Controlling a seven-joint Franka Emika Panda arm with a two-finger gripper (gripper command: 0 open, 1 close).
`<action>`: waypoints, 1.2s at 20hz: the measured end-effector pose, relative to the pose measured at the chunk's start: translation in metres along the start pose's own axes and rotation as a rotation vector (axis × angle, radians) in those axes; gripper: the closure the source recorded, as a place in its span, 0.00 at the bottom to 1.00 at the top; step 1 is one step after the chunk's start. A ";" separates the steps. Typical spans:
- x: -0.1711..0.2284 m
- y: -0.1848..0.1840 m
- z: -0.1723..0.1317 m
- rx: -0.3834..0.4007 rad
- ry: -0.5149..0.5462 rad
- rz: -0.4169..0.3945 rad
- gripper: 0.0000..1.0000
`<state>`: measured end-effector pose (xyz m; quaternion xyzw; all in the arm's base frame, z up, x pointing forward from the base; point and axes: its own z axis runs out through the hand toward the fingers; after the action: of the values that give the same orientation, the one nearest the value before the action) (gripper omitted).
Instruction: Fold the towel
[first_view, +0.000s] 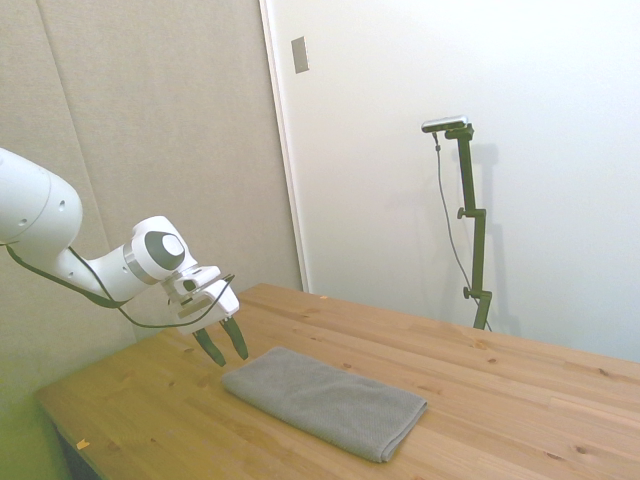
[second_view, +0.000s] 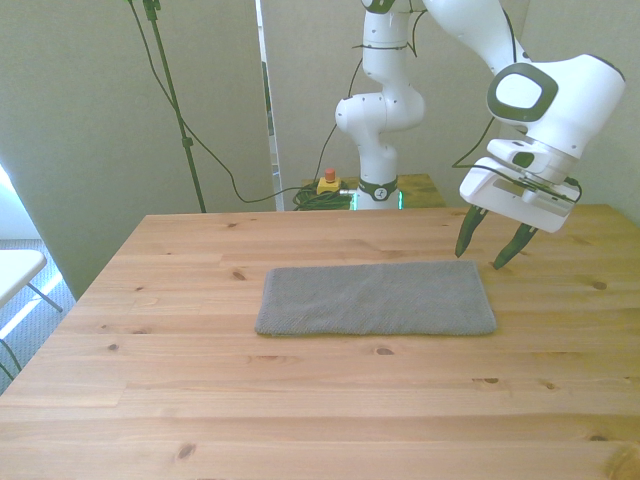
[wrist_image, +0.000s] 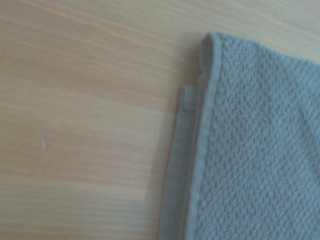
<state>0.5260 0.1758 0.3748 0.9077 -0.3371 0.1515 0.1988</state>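
A plain grey terry-cloth towel (second_view: 376, 298), rectangular and layered, is lying flat on the wooden plank table (second_view: 300, 400). The white arm's two-finger gripper (second_view: 490, 243) is hovering just above the towel's far corner at the front view's right, its dark fingers (first_view: 209, 346) spreading apart around nothing. Close up, a lower layer is peeking out past the towel's hemmed edge (wrist_image: 200, 165).

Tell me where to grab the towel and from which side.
Grip the towel at its short end on the front view's right, near the far corner, where the open gripper hovers. Come down from above and pinch the edge: the wrist view shows stacked layers there, so take them all together. The towel lies flat on the table.
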 end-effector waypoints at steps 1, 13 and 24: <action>-0.004 -0.004 0.002 -0.025 0.021 -0.003 0.00; -0.046 -0.048 -0.005 -0.121 0.127 -0.042 0.00; -0.036 -0.048 0.018 -0.191 0.138 -0.039 0.00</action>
<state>0.5345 0.2210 0.3318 0.8784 -0.3179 0.1770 0.3099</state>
